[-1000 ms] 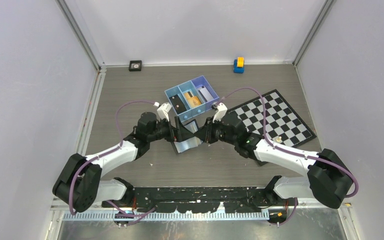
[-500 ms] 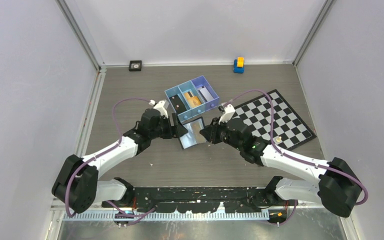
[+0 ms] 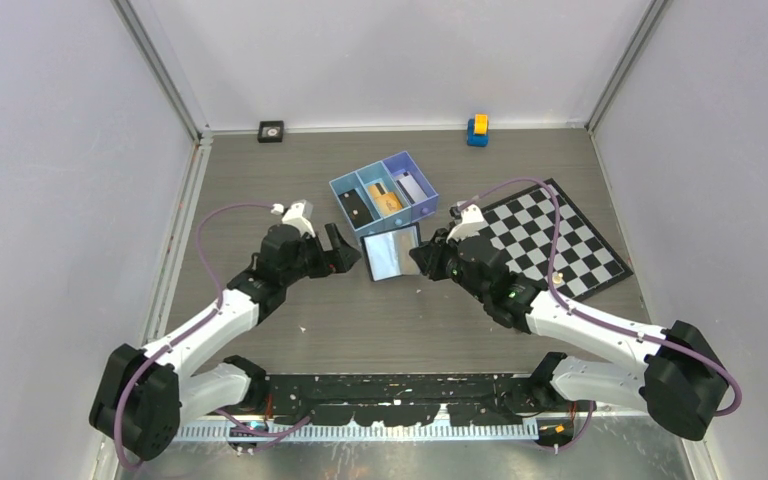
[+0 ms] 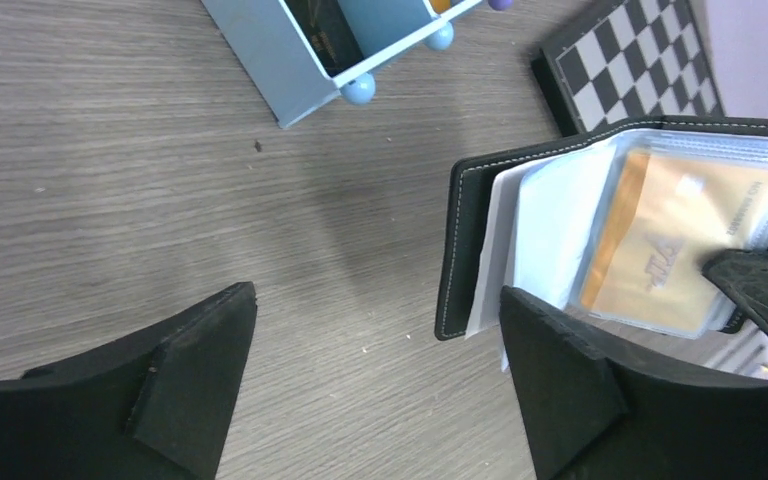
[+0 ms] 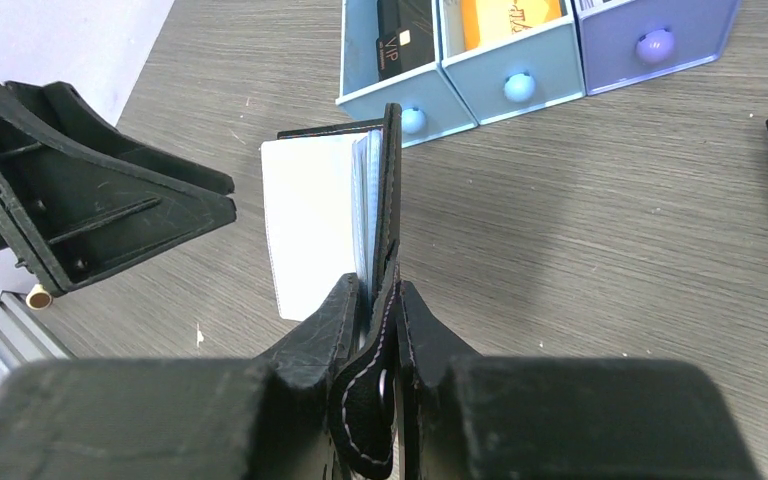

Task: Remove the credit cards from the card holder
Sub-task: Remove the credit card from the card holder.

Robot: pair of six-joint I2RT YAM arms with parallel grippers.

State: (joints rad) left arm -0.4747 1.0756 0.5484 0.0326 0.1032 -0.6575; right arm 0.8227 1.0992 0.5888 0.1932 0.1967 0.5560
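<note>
The black card holder (image 3: 390, 256) hangs open on edge just above the table, pale leaves fanned out. My right gripper (image 5: 385, 318) is shut on its strap end. An orange-gold credit card (image 4: 675, 240) shows inside a clear sleeve of the card holder (image 4: 460, 240). My left gripper (image 4: 375, 370) is open with only bare table between its fingers, and its right finger (image 4: 560, 385) stands just in front of the holder's edge. From above, the left gripper (image 3: 341, 250) sits a little left of the holder. More cards, one black (image 5: 400, 40) and one orange (image 5: 505, 15), lie in the tray.
A blue three-compartment tray (image 3: 353, 182) stands just behind the holder. The chequered board (image 3: 550, 240) lies at the right, under the right arm's cable. A blue and yellow block (image 3: 477, 129) and a small black square (image 3: 271, 131) sit at the back wall.
My left gripper has drawn back to the left, away from the holder. The right gripper has carried the holder farther back, toward the tray, and it now faces more upward.
</note>
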